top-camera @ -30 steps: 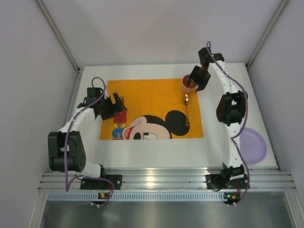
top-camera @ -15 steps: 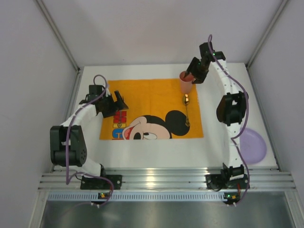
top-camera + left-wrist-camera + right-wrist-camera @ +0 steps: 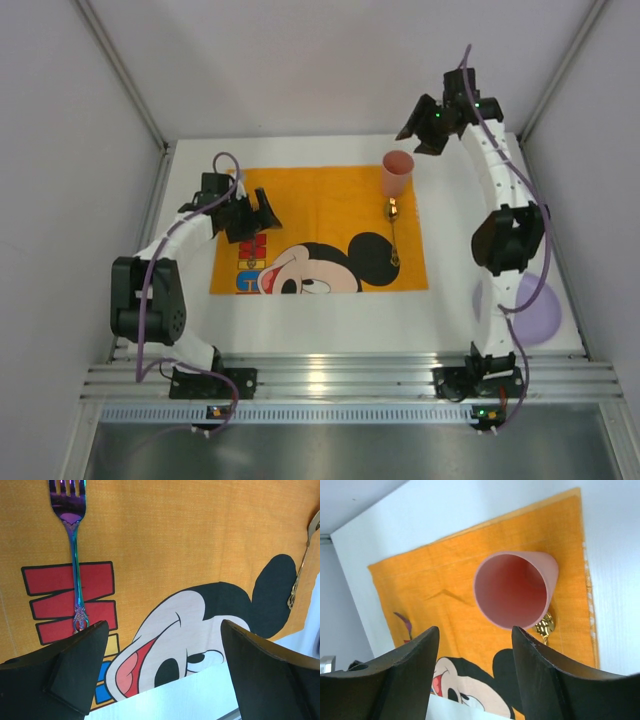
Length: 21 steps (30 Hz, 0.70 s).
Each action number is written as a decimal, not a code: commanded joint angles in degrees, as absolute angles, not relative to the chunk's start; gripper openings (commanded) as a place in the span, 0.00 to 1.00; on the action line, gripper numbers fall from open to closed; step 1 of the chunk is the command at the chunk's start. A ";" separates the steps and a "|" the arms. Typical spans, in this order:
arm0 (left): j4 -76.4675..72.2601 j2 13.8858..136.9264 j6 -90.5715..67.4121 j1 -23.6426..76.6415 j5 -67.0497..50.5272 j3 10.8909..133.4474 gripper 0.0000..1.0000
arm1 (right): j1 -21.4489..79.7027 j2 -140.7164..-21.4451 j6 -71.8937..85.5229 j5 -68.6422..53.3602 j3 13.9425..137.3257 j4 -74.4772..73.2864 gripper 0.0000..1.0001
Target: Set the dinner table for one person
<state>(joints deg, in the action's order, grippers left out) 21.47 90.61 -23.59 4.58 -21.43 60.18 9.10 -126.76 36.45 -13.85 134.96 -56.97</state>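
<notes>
The white dinner table bears an orange Mickey Mouse placemat. A pink cup stands upright at the mat's far right corner, with a gold spoon lying just in front of it. My right gripper is open and empty, raised behind and right of the cup; the right wrist view looks down into the cup. My left gripper is open and empty over the mat's left side. An iridescent fork lies on the mat by my left finger.
A purple plate lies on the table at the near right, partly behind the right arm. White walls close in the table at the back and on both sides. A metal rail runs along the near edge.
My right gripper has let go of the pink cup and risen back and to the right, leaving the cup standing. My left gripper has shifted slightly right along the mat.
</notes>
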 commanded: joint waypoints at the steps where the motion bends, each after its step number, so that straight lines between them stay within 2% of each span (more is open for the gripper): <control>1: 22.06 91.49 -22.59 5.88 -20.92 63.28 0.99 | 5.98 -116.73 33.68 -13.72 132.65 -53.96 0.60; 5: 22.24 91.93 -22.59 7.38 -20.65 63.98 0.99 | 4.14 -106.63 28.49 -4.35 124.04 -54.31 0.59; 8: 21.71 92.20 -22.85 8.44 -20.22 63.64 0.99 | 2.20 -98.37 25.67 4.52 113.58 -57.12 0.59; 10: 20.66 92.20 -23.29 9.14 -20.30 63.02 0.99 | -1.65 -92.22 27.50 6.76 101.91 -58.01 0.56; 12: 19.78 92.37 -23.99 9.93 -20.83 62.05 0.99 | -8.13 -85.39 33.10 6.16 87.90 -57.05 0.54; 15: 19.16 92.99 -24.34 11.50 -20.74 61.52 0.99 | -14.05 -79.65 35.59 2.46 73.18 -54.76 0.53; 21: 18.11 94.04 -24.43 12.92 -20.92 61.08 0.99 | -16.60 -80.06 33.31 2.03 61.89 -52.65 0.52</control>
